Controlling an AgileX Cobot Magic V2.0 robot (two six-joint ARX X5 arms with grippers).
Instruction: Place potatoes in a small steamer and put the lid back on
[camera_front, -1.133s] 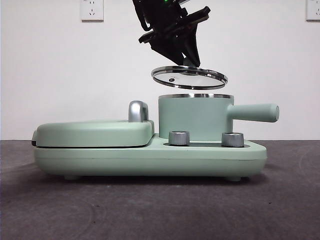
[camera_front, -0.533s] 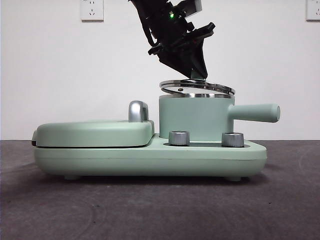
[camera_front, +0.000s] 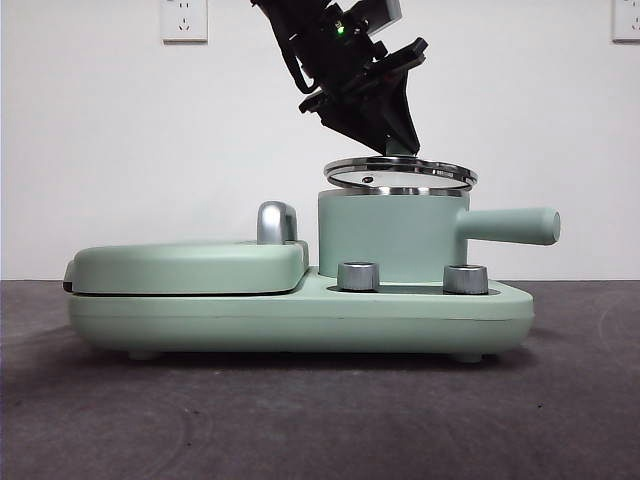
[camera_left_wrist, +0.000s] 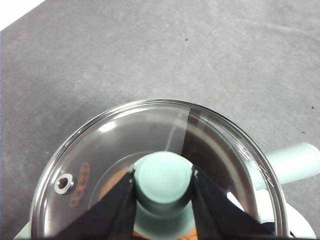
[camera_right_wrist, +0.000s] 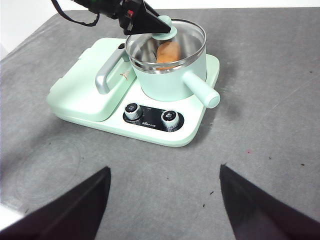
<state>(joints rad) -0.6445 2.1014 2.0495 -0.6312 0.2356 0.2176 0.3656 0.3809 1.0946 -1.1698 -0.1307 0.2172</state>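
My left gripper (camera_front: 396, 148) is shut on the mint-green knob (camera_left_wrist: 163, 180) of the glass lid (camera_front: 400, 175). It holds the lid slightly tilted right over the chrome rim of the small steamer (camera_front: 390, 235); I cannot tell if they touch. The left wrist view looks down through the lid (camera_left_wrist: 150, 135) with its steam hole. The orange-brown potato (camera_right_wrist: 168, 51) lies inside the steamer (camera_right_wrist: 167, 75), seen under the lid (camera_right_wrist: 170, 37) in the right wrist view. My right gripper (camera_right_wrist: 165, 175) is open and empty, well back from the steamer above the grey table.
The steamer stands on a mint-green cooker base (camera_front: 300, 315) with two chrome dials (camera_front: 359, 276). A flat griddle cover (camera_front: 190, 265) with a chrome latch (camera_front: 277, 222) lies beside the steamer. The steamer's handle (camera_front: 510, 225) sticks out sideways.
The left gripper has lowered the lid from well above the steamer down to its rim and shifted it slightly to the right.
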